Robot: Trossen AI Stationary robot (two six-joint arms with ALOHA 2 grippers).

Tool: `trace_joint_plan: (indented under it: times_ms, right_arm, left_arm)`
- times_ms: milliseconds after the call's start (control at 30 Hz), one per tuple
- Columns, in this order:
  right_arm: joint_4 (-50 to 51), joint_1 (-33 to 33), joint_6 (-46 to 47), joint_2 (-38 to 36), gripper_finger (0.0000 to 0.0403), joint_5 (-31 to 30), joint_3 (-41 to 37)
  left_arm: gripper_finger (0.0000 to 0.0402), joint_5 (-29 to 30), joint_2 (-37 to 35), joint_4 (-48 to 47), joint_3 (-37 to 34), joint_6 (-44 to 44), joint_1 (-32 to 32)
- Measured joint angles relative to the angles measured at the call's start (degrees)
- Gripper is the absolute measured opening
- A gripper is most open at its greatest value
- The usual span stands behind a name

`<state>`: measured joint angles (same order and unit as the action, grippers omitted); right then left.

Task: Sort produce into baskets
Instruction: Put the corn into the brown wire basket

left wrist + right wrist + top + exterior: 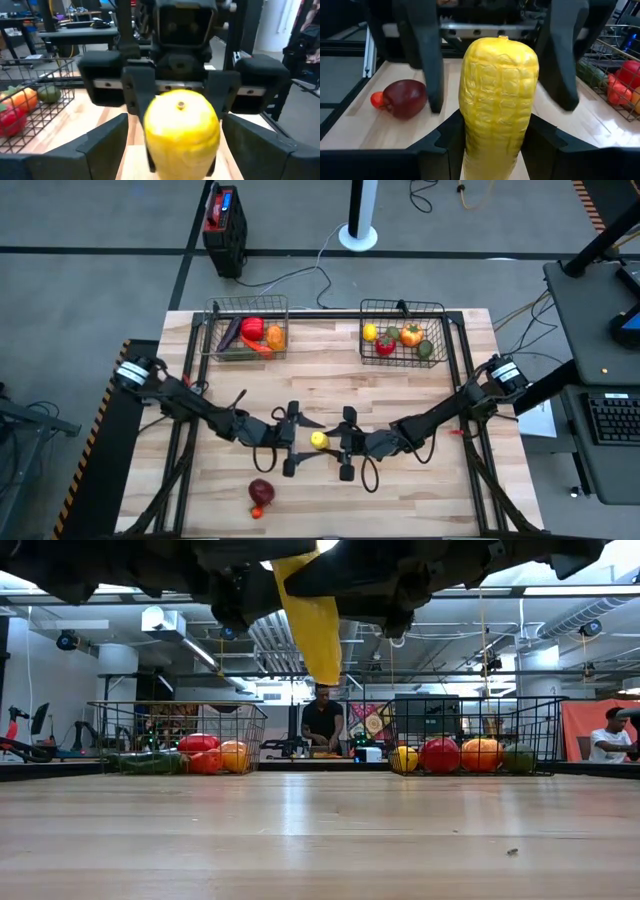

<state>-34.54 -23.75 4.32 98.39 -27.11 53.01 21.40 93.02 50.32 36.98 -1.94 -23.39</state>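
Mid-table, above the wood, right gripper pinches the yellow corn by one end. Left gripper faces it, fingers spread around the corn's other end, not touching. Both baskets at far edge hold produce.

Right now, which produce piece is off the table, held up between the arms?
The yellow corn cob, gripped by the right claw; every other piece rests in a basket or on the table.
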Motion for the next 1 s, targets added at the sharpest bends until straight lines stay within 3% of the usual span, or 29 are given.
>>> trace_joint_plan:
  times_ms: [367,767,1000]
  right_arm:
    - [1.31,0.00,0.55,-0.02,0.0148,0.02,0.00]
    - [1.36,0.00,0.09,-0.02,0.0148,-0.06,-0.02]
    - [1.33,0.00,0.76,-0.02,0.0164,-0.04,-0.04]
  left_arm:
    - [0.0248,-1.46,2.66,4.89,0.82,1.93,0.03]
    - [0.0141,-1.15,2.66,5.03,0.77,1.36,0.05]
    - [0.0136,-1.04,2.66,4.99,0.75,0.87,0.05]
